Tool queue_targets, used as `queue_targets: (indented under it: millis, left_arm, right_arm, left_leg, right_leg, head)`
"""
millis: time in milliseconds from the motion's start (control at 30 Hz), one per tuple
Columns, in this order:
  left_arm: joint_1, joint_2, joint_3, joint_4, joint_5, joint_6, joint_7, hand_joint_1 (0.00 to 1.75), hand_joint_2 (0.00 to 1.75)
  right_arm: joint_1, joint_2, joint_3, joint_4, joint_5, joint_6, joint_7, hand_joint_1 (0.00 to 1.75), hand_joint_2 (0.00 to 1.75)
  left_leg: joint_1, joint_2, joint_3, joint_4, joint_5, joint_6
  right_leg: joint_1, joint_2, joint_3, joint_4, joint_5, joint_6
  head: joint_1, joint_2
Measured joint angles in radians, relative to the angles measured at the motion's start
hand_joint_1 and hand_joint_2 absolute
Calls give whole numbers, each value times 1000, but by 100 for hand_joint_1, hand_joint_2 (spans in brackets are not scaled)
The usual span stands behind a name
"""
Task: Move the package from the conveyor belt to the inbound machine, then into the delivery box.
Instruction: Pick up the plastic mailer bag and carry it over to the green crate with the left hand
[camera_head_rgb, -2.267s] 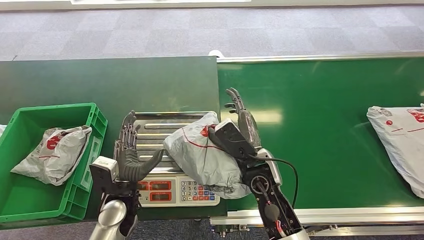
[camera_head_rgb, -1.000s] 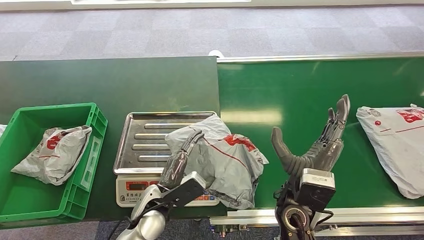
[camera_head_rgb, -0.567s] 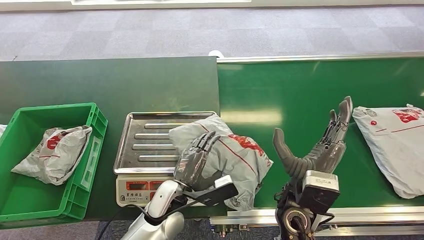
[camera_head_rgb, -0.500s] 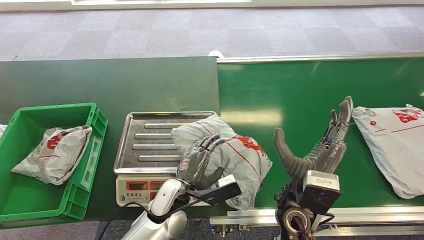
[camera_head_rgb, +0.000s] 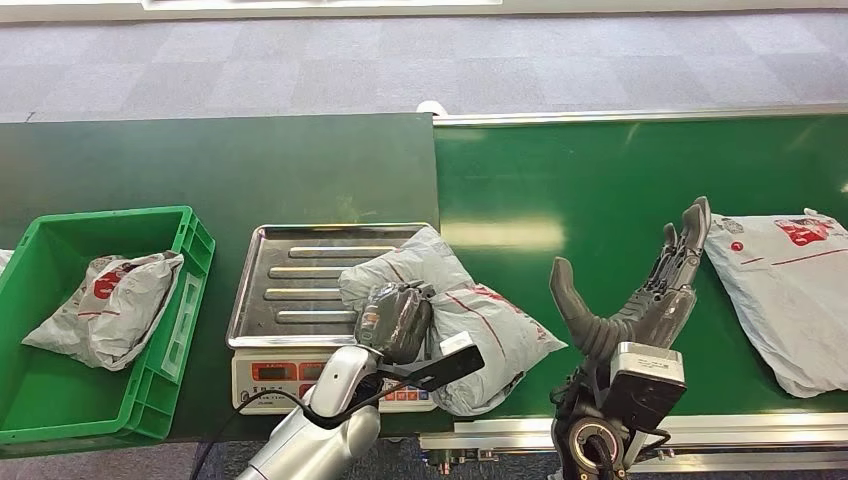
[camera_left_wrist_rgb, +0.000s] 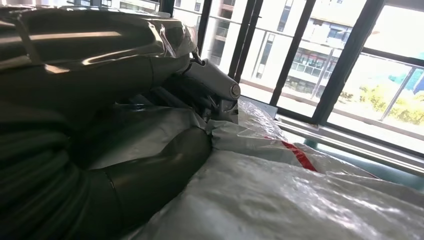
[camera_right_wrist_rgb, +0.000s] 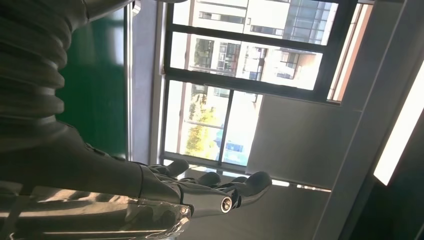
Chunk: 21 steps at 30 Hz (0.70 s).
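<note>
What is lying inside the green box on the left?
Inside the green box lies one grey package with red print. The box floor beneath it is covered.

Glossy crinkled plastic package; ribbed metal scale tray.

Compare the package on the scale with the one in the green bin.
The package on the scale hangs partly off the tray; the bin's package lies wholly inside the green bin. The left hand grips the first; nothing touches the second. Both are crumpled grey bags with red markings.
</note>
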<state>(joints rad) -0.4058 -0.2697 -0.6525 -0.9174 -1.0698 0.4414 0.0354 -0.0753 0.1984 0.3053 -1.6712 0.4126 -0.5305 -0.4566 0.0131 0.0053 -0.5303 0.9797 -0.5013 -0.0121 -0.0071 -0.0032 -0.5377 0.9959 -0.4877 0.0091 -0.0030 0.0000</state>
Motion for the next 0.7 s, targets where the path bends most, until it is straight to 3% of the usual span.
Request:
queue_targets:
  millis: [300,433,567,700]
  left_arm:
    - [9,0,27,-3,30,33,-25,175,175]
    - [52,2,63,-59,181,100,-149,175,175]
    - [116,25,128,-223,369,200,-302,175,175]
    - [181,36,254,-428,367,253,-452,175,175]
  right_arm:
    - [6,0,-1,-2,0,-6,0,0,175]
    - [10,0,-1,-2,-3,-12,0,0,175]
    - [22,-2,-2,2,-3,-7,14,0,175]
    - [40,-2,-25,31,-27,20,29,0,175]
  left_leg:
    - [0,0,0,0,0,0]
    - [0,0,0,0,0,0]
    - [0,0,-2,0,0,0]
    - [0,0,-2,0,0,0]
  right_leg:
    - [0,0,0,0,0,0]
    - [0,0,-1,0,0,0]
    - [0,0,-2,1,0,0]
    - [0,0,-3,1,0,0]
  head:
    - [0,0]
    - [0,0]
    - [0,0]
    - [0,0]
